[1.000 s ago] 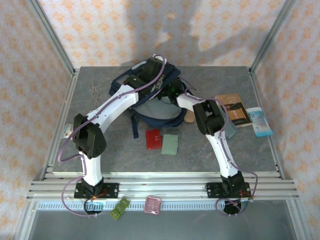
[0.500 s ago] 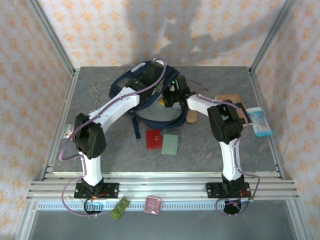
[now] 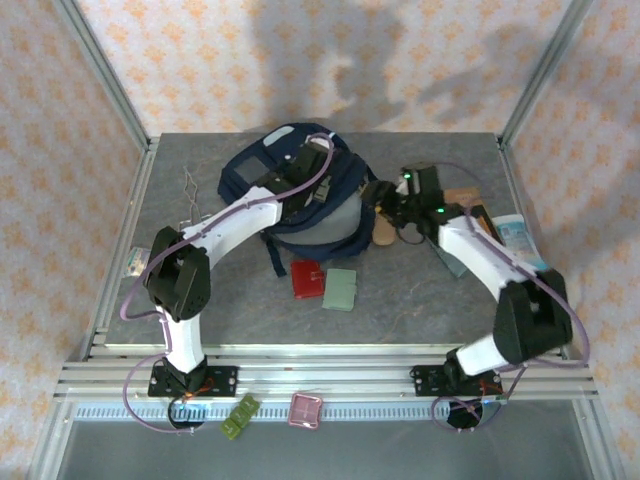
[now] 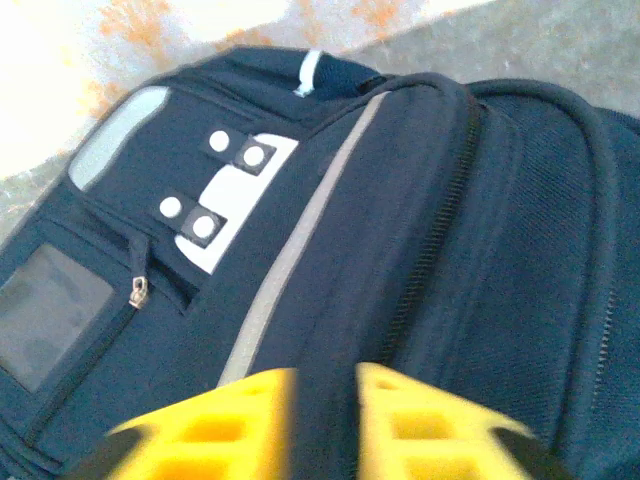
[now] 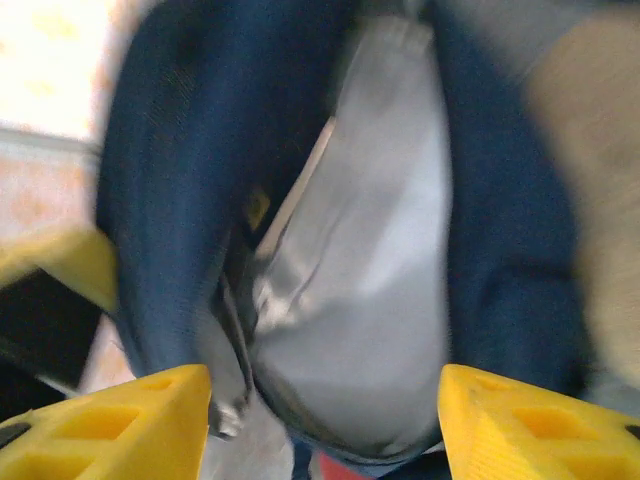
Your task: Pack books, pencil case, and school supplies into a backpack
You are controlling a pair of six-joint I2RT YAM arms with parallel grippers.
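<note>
The left claw [image 4: 325,385] was narrowly parted, its yellow fingers blurred, with navy cloth showing in the gap. It hung close against the backpack [image 4: 420,220], beside a zip and the pale stripe. The right claw [image 5: 322,385] gaped wide with nothing between its fingers, facing the backpack's open mouth and grey lining.

The backpack lay at the far middle of the table [image 3: 230,300], its mouth toward the near side. The pencil case [image 3: 383,234] lay on the table just right of the backpack, close by the right claw. A brown book [image 3: 463,198] lay farther right, partly hidden by the right arm. A grey slab [image 3: 455,263] lay near the book, and a light-blue packet [image 3: 520,242] beyond it. The red case [image 3: 307,278] and green case [image 3: 340,289] lay side by side just in front of the backpack.
</note>
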